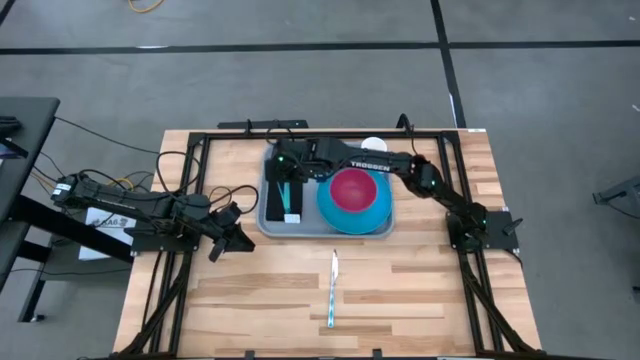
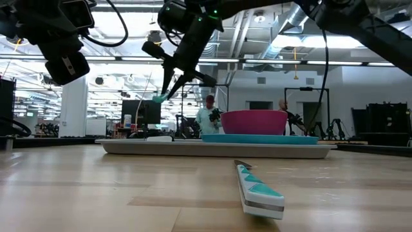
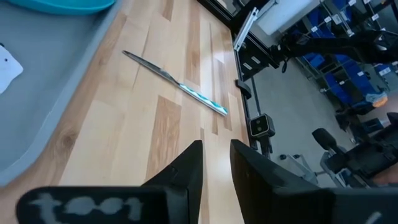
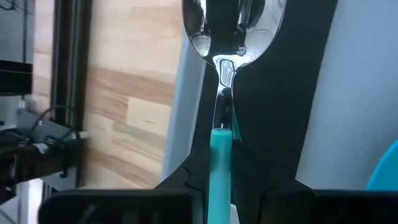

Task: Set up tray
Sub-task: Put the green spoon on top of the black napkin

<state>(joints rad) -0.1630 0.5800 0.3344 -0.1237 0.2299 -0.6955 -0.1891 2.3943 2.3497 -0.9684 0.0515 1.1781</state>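
Observation:
The grey-blue tray (image 1: 272,222) lies at the table's far middle. It carries a blue plate (image 1: 345,215) with a magenta bowl (image 1: 353,187) on it, and a black strip (image 1: 293,203) at its left end. My right gripper (image 1: 285,180) reaches over that left end and is shut on a teal-handled spoon (image 4: 231,37), above the strip. A teal-handled knife (image 1: 333,288) lies flat on the wood nearer the front. My left gripper (image 1: 225,242) waits left of the tray, its fingers (image 3: 186,171) a narrow gap apart with nothing between them. My right gripper pinches the spoon's teal handle (image 4: 221,143) between its two fingers. The fingers slant down from above and lie along the spoon, whose shiny bowl (image 4: 233,25) sticks out ahead of them. In the low view the spoon (image 2: 159,98) hangs clear above the tray.
A white cup (image 1: 373,144) stands in the tray, at its back edge. A small white piece (image 1: 292,217) lies on the strip's near end. A black frame (image 1: 200,160) runs along the table's sides and back. Bare wood stretches across the front around the knife.

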